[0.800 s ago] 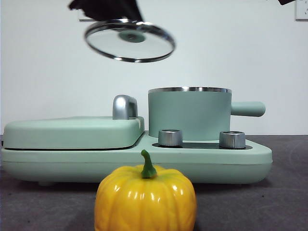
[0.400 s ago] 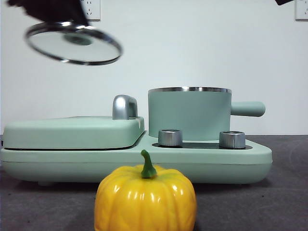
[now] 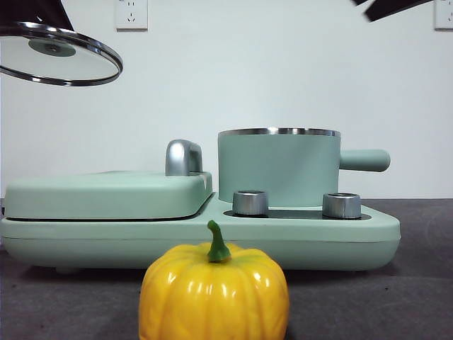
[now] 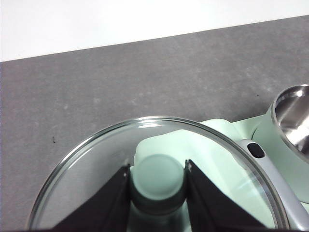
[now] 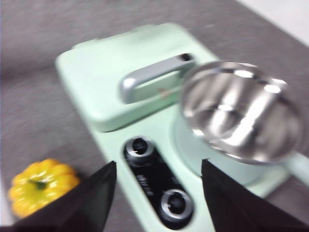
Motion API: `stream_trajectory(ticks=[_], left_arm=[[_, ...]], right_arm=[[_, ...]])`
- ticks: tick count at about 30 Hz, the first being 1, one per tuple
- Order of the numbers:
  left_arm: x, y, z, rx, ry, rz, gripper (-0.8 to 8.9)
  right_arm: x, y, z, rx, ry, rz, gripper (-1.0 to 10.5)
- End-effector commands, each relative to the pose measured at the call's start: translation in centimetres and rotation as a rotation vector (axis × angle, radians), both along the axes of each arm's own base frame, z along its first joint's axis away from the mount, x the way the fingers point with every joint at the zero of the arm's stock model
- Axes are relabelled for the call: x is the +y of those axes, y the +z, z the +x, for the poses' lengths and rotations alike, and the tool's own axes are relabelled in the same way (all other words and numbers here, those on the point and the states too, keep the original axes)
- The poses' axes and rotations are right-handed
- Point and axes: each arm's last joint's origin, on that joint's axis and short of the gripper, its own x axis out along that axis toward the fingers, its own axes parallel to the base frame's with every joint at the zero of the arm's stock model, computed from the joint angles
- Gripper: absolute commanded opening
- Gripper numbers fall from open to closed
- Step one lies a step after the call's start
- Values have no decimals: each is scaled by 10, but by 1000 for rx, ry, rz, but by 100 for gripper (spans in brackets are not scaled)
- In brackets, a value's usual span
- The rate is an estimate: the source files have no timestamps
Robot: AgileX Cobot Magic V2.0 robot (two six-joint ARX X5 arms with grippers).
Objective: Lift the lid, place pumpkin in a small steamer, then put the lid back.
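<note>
My left gripper [image 4: 157, 176] is shut on the mint-green knob of the glass lid [image 4: 96, 159] and holds it high up at the far left in the front view [image 3: 60, 60], well away from the pot. The small steamer [image 3: 278, 168], a mint-green pot with a steel rim, stands uncovered on the appliance; its shiny inside shows in the right wrist view [image 5: 236, 113]. The yellow pumpkin [image 3: 214, 292] sits on the table in front of the appliance and shows in the right wrist view [image 5: 41, 186]. My right gripper [image 5: 157, 179] is open and empty, high above the appliance; the front view shows it as a dark tip at the top right [image 3: 386, 7].
The mint-green appliance [image 3: 354, 237] has a flat rectangular cover [image 3: 106, 193] with a chrome handle [image 3: 182, 157] on its left half. Two steel knobs [image 3: 250, 202] stand in front of the pot. The pot's side handle [image 3: 364, 160] points right. The table is dark grey.
My left gripper has carried the lid leftward from above the cover to the far left edge. The right arm's tip has come further into the top right corner.
</note>
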Motion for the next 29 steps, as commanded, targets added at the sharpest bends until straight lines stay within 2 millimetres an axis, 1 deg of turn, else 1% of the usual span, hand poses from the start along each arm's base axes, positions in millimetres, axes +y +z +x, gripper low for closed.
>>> stream_trajectory(ticks=[1, 8, 12, 15, 20, 26, 29], left_arm=[[-2, 6, 1, -35, -6, -14, 11], [-2, 7, 2, -37, 6, -42, 11], [-2, 8, 2, -49, 6, -45, 11], [-2, 9, 2, -52, 6, -46, 11], [-2, 9, 3, -55, 6, -47, 11], [-2, 9, 3, -63, 5, -48, 11], [-2, 10, 3, -64, 5, -47, 11]], right_arm=[[16, -1, 1, 13, 81, -23, 365], [57, -27, 3, 117, 220, -130, 378], [75, -42, 5, 157, 288, -197, 380], [85, -53, 5, 171, 329, -253, 381], [99, -65, 1, 195, 390, -299, 431], [114, -76, -5, 203, 445, -346, 432], [122, -83, -5, 187, 458, -374, 433]])
